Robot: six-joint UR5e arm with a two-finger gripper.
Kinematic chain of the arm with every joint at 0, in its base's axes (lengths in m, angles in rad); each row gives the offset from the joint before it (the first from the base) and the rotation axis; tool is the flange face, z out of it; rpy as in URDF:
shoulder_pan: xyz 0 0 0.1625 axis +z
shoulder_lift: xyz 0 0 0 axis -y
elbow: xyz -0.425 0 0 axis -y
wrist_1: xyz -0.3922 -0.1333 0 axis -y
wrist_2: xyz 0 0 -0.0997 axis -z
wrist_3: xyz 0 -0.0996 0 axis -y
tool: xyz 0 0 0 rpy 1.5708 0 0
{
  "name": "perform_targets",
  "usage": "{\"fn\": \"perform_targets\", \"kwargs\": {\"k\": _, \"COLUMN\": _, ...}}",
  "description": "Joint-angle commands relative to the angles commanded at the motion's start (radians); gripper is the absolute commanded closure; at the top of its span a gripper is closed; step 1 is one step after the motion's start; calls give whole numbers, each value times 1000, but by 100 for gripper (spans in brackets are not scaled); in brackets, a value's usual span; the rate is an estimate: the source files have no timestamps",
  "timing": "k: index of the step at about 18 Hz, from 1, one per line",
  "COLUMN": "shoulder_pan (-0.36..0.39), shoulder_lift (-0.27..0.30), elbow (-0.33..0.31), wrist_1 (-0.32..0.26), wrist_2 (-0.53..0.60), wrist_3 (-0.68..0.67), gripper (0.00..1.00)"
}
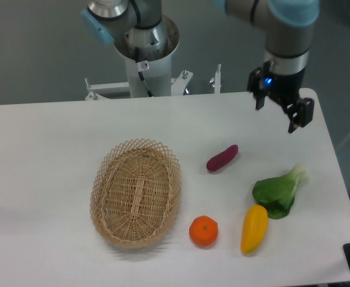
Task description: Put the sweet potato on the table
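The sweet potato is a small dark reddish-purple oblong lying on the white table, just right of the wicker basket. My gripper hangs above the table's far right area, up and to the right of the sweet potato and well apart from it. Its two fingers are spread and hold nothing.
An oval wicker basket lies at the middle of the table. A round orange fruit, a yellow-orange squash and a green leafy vegetable lie at the front right. The robot's base stands behind the far edge.
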Motion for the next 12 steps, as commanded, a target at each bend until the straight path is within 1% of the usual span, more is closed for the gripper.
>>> {"fn": "perform_targets", "kwargs": {"k": 5, "shoulder_pan": -3, "shoulder_lift": 5, "elbow": -15, "wrist_1": 9, "wrist_2": -11, "wrist_3": -11, "gripper": 0}}
{"fn": "perform_targets", "kwargs": {"k": 12, "shoulder_pan": -8, "shoulder_lift": 5, "elbow": -14, "wrist_1": 29, "wrist_2": -48, "wrist_3": -37, "gripper": 0}}
